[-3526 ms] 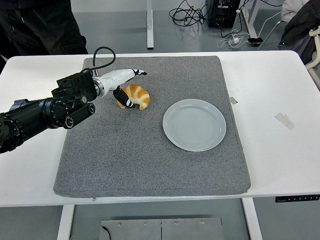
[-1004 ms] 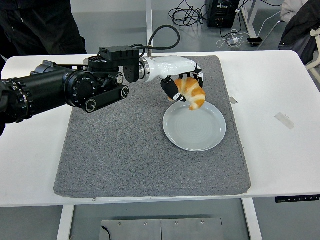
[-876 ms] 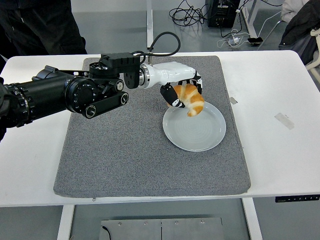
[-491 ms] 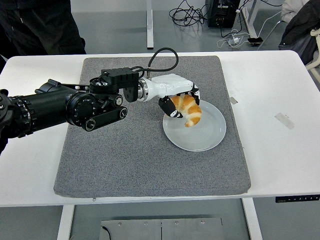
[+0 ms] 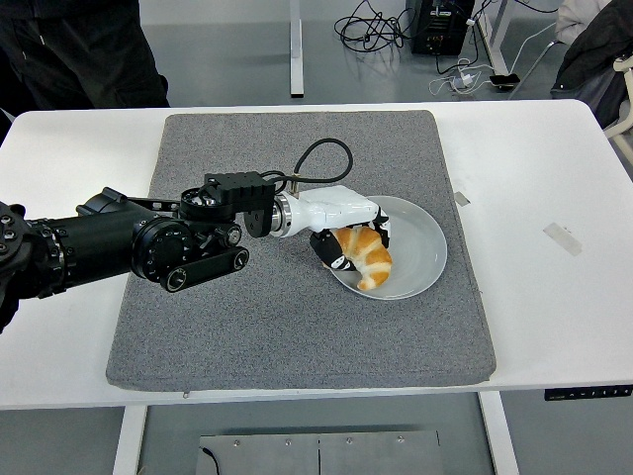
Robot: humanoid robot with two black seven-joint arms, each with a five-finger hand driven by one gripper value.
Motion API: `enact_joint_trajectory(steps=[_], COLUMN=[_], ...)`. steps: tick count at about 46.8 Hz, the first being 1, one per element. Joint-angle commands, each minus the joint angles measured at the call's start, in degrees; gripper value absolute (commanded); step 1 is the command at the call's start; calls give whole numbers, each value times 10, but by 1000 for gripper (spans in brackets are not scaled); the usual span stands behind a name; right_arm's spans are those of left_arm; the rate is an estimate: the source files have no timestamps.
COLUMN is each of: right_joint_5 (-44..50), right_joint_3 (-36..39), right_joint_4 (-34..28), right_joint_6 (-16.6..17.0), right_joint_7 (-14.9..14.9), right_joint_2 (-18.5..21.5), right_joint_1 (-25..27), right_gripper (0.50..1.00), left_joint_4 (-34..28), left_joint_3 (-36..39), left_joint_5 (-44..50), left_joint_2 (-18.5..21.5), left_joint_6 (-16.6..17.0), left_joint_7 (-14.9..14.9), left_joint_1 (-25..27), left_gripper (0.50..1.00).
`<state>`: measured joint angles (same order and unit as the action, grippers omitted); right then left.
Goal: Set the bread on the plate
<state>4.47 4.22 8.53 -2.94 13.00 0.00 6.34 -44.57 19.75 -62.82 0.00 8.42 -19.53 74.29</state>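
Setting the bread (image 5: 363,257) down is the step in hand. In the head view, the left hand (image 5: 341,233), reaching in from the left edge toward the frame's centre, has its fingers closed around the bread, which sits low over the left part of the plate (image 5: 420,237), just right of centre on the grey mat (image 5: 247,327). Its lower tip looks to be touching the plate, though I cannot tell for sure. The right arm is not in view. Next, I judge, the fingers should loosen and the hand lift clear without dragging the bread off the rim.
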Motion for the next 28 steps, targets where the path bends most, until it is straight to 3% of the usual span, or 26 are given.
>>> enact_joint_trajectory(steps=[1, 28], right_joint_5=[-1, -1], right_joint_3=[0, 0], right_joint_4=[0, 0], right_joint_6=[0, 0], right_joint_7=[0, 0], right_joint_2=[0, 0], right_joint_1=[0, 0], right_gripper=[1000, 1000], left_joint_4=[0, 2], left_joint_3=[0, 1], left_joint_5=[0, 0], left_joint_2=[0, 0], left_joint_6=[1, 8], left_joint_7=[0, 5], left_joint_1=[0, 1], left_gripper=[500, 500])
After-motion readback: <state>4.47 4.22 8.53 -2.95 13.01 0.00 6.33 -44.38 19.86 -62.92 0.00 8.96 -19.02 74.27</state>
